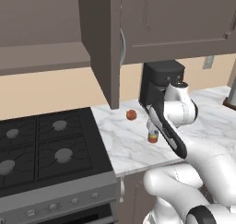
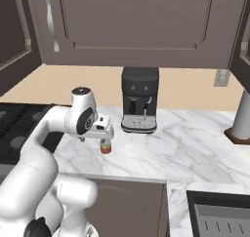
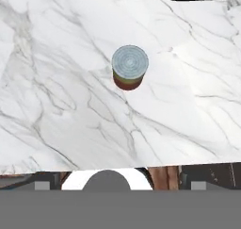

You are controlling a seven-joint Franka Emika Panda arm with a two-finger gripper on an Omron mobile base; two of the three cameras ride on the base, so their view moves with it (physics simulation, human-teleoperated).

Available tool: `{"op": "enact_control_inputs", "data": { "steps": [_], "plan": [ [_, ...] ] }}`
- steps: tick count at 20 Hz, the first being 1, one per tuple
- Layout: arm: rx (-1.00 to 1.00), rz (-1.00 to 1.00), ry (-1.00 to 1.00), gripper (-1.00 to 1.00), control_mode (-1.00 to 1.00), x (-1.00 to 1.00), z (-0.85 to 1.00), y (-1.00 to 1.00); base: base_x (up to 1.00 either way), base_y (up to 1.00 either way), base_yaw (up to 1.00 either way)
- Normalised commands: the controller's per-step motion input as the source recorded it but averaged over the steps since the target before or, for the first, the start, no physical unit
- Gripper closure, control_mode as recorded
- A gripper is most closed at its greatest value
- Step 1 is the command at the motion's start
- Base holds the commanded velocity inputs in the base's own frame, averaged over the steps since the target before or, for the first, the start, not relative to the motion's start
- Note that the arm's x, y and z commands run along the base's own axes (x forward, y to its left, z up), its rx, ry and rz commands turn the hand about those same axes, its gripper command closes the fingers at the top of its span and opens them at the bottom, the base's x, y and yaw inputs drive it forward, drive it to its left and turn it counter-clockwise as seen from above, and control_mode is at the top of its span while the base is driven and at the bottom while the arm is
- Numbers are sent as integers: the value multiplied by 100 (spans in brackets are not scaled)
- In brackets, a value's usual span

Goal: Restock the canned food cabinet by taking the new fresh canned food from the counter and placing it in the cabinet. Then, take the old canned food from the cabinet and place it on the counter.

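On the counter point(image 3: 56, 105), the new fresh canned food point(image 3: 129, 67) is standing up tall, with its round lid facing me. I am hanging my gripper point(image 2: 104, 136) just short of it. From my hand camera, the can is sitting toward twelve o'clock, a bit past my middle. My fingers are spread wide and holding nothing. I think I am needing to go forward and down around it.
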Motion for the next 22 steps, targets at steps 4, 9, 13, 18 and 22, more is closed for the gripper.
{"op": "enact_control_inputs", "data": {
  "steps": [4, 9, 13, 18, 22],
  "plan": [
    [0, -3, 0, -100, -100, 48, -27, 0, 0, 0, 0],
    [0, -1, 0, -100, -100, 29, -14, 0, 0, 0, 0],
    [0, 0, 0, -100, -100, 7, -30, -1, 0, 0, 0],
    [0, -1, 0, -100, -100, 0, -37, 0, 0, 0, 0],
    [0, 0, 0, -100, -100, 0, -34, 0, 0, 0, 0]
  ]
}}
